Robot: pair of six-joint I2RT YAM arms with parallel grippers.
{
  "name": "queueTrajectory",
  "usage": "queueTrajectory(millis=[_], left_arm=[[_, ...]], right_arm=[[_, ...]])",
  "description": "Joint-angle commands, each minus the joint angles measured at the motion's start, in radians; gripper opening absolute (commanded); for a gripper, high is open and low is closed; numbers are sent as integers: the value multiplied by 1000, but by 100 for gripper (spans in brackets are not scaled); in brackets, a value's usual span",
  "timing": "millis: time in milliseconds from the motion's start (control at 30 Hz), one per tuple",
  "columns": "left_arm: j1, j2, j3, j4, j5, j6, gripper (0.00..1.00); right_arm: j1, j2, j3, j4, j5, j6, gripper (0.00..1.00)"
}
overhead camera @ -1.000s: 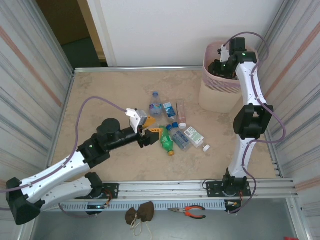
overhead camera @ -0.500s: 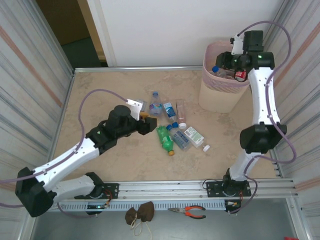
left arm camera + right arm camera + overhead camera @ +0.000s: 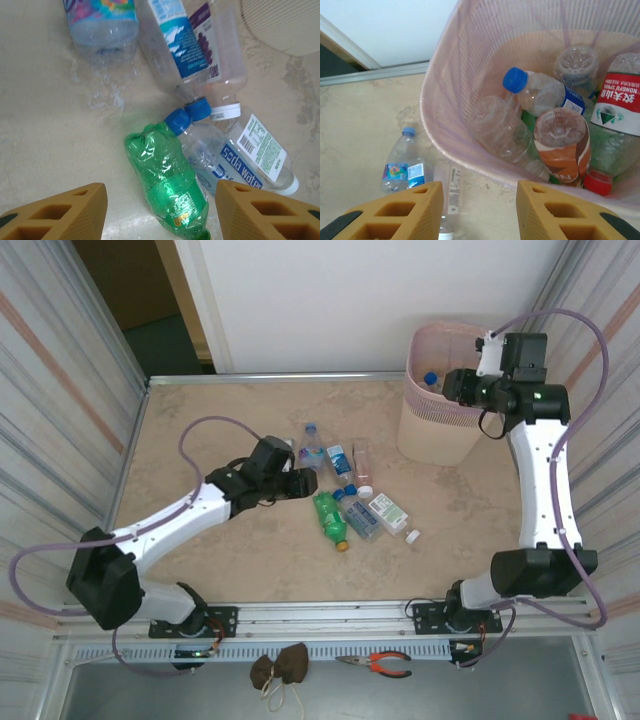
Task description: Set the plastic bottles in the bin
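Pliers [image 3: 378, 665] lie at frame bottom; mid-frame on the beige table [image 3: 200, 430], your left gripper [image 3: 160, 200] gapes empty beside the green bottle [image 3: 165, 185]. Upper right, your right gripper [image 3: 477, 197] hangs spread above the bin [image 3: 440, 115]; its wrist view reveals an orange-labelled bottle [image 3: 562, 150] inside.

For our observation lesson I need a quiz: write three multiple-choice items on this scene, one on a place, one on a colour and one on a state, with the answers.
1. Where does the green bottle lie?
A) in the bin
B) on the table beside clear bottles
C) on a shelf

2. What colour is the bin?
A) black
B) pale pink
C) dark blue

3. How do the fingers of the left gripper stand?
A) shut on the green bottle
B) shut on a loose cap
C) open, holding nothing

Answers:
1 B, it lies flat on the table next to blue-capped bottles.
2 B, its wall is pale pink.
3 C, the left wrist view shows a wide gap between them.
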State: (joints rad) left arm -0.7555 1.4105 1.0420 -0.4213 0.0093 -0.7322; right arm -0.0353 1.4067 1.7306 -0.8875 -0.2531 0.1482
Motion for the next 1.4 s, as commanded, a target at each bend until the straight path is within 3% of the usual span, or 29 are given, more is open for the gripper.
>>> queueTrajectory(millis=[0,233,567,1000,1367], left_arm=[[-53,45,49,-71,-36,-108,60],[-158,117,66,-120,-67,-263,60],[-284,194,39,-76,-61,-442,60],[-331,330,59,-25,0,-553,57],[-352,399,84,-10,11,-575,46]], right_arm=[[-15,-80,-52,36,11,7,41],[-52,-174,-173,98,-18,10,41],[-35,-255,-211,134,-43,16,41],[52,-304,-197,105,32,-47,45],[119,-347,-217,99,95,-85,47]])
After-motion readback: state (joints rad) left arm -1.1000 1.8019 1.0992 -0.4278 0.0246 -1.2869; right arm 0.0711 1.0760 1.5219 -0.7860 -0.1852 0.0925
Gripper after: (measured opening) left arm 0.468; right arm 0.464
